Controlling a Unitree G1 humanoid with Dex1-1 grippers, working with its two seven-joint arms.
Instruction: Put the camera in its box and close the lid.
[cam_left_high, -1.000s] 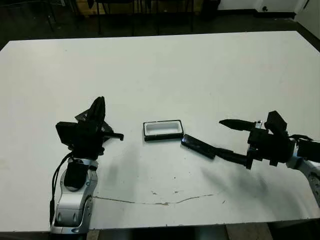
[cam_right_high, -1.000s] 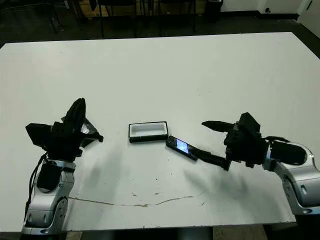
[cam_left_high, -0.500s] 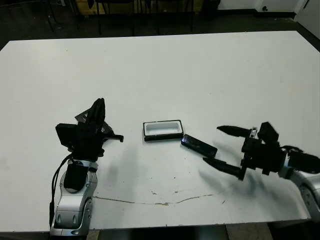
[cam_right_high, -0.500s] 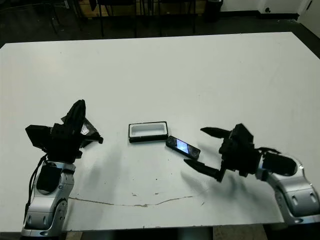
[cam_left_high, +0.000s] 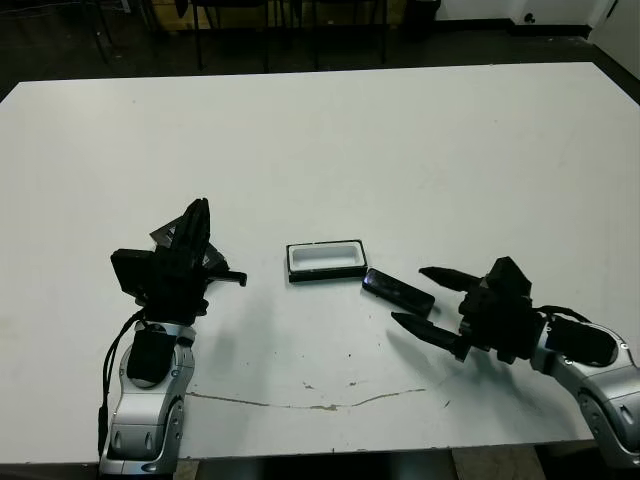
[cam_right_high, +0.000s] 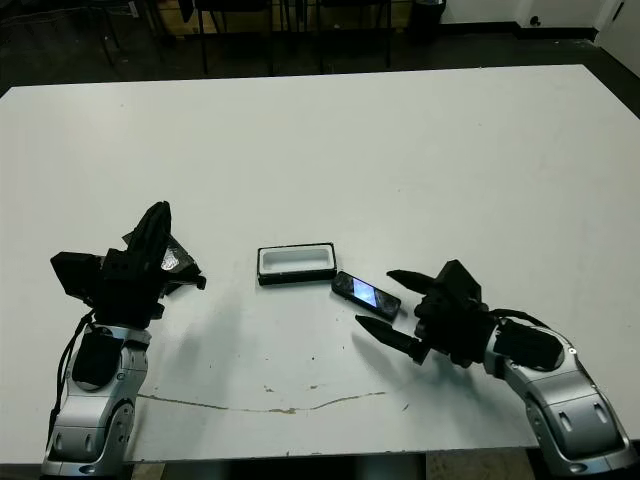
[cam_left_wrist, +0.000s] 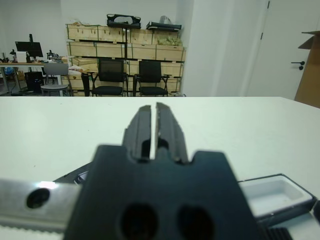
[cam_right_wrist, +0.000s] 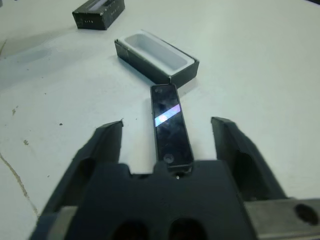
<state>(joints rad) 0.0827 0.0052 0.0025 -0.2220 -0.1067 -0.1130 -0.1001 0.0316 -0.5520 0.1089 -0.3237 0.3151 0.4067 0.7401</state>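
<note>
The camera (cam_right_wrist: 171, 127) is a slim black bar lying flat on the table, with a bluish glossy patch on its upper face. Its far end points at the box (cam_right_wrist: 156, 54), an open black tray with white lining that stands just beyond it. My right gripper (cam_left_high: 408, 296) is open, one finger on each side of the camera's near end, touching nothing. The lid (cam_right_wrist: 98, 11) lies further left, by my left gripper (cam_left_high: 198, 210), which is shut on nothing and hides part of the lid in the head views.
The white table (cam_left_high: 400, 140) stretches bare behind the box. A thin dark crack line (cam_left_high: 320, 405) runs along its near edge. Chairs and wooden crates (cam_left_wrist: 125, 55) stand beyond the table's far side.
My right gripper has moved left and turned towards the camera, so its open fingers now flank the camera's near end. The camera, box and left arm have not moved.
</note>
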